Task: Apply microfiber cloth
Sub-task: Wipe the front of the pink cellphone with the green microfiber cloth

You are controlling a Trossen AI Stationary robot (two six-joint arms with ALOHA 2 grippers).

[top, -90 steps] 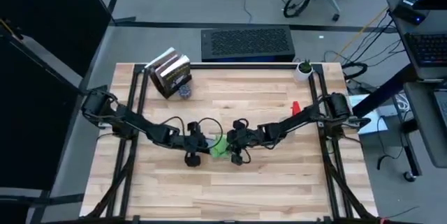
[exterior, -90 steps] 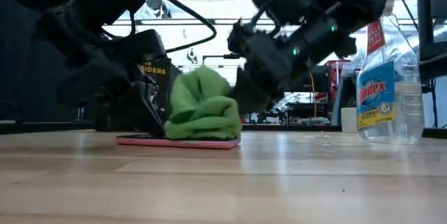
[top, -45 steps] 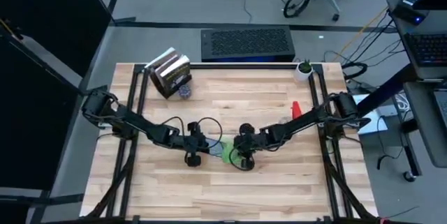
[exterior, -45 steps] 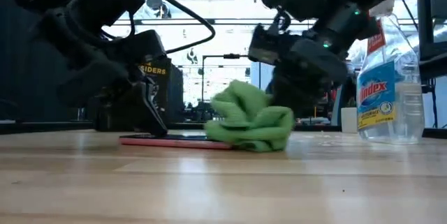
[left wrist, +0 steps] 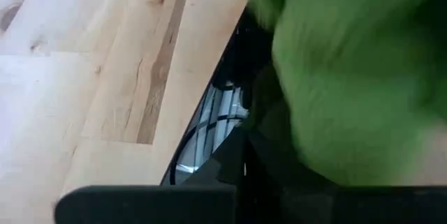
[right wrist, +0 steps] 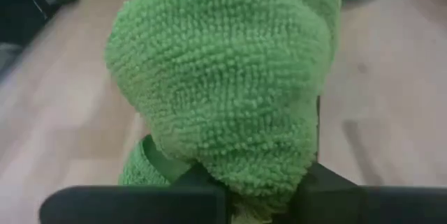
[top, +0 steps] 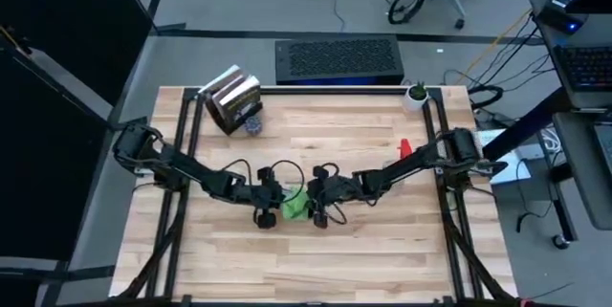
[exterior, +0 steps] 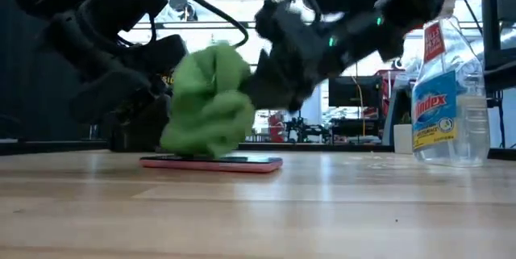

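1. While both arms reach in toward the middle of the wooden table point(top: 382, 250), the bench is the biggest thing here, with a stack of books point(top: 232, 100) at its far left corner and little else on it.

2. Over on the right side stands the clear spray bottle point(exterior: 445, 98) with its red trigger, well apart from the action and not in play.

3. Now the right gripper point(top: 316, 195): it comes in from the right and has the microfiber cloth point(exterior: 208, 102) pinched between its fingers, a bunched green wad that fills the right wrist view point(right wrist: 227, 91).

4. That cloth sits at table centre, its underside touching the left end of a flat dark device with a pink edge point(exterior: 211, 162) lying on the wood.

5. Left gripper point(top: 271, 199) is just beside the cloth on the other side, low at the device; I cannot tell whether its fingers are spread or pressed together, though it looks placed to steady the device.

6. Progress call: the cloth is picked up and on the device, so wiping appears underway. The right stretch of the device lies uncovered, so I'd judge more passes remain.
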